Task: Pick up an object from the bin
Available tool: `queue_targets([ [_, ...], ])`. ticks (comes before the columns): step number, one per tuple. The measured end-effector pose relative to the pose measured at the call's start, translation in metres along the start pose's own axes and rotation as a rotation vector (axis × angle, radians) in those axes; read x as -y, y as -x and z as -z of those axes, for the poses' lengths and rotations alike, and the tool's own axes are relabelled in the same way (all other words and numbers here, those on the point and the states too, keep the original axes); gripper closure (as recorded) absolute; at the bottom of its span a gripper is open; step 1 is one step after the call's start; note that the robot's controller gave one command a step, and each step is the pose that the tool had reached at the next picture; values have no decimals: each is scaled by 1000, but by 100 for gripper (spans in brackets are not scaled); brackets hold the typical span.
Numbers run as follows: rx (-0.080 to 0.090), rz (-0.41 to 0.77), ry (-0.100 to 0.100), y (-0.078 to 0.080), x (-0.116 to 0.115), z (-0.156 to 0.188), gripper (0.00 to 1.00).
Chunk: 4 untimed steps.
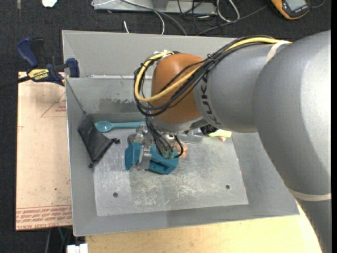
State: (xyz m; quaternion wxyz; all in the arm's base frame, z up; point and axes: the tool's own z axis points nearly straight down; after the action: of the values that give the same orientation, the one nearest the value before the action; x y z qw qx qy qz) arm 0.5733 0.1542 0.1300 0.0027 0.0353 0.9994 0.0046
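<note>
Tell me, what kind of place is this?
Probably a robot lab or workshop: a big grey robot arm reaches into a metal bin, and loose cables lie beyond it.

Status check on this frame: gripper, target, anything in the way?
Gripper down at centre of bin, over blue plastic piece. Hold unconfirmed. Teal spoon and dark grey tool lie toward view's left.

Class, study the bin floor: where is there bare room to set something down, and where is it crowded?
Bare: the front strip of the bin floor, in front of the blue plastic piece, and the patch to its right. Crowded: the back left, where the teal spoon and the dark grey tool cluster.
</note>
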Motion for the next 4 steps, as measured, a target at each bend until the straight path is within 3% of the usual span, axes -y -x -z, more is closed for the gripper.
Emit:
queue_targets([
  [1, -1, 136, 10, 48, 24, -53, 100],
  [2, -3, 136, 0, 31, 20, -41, 100],
  [3, -11, 168, 2, 45, 35, 10, 100],
  [4, 4, 265, 3, 67, 30, 2, 100],
])
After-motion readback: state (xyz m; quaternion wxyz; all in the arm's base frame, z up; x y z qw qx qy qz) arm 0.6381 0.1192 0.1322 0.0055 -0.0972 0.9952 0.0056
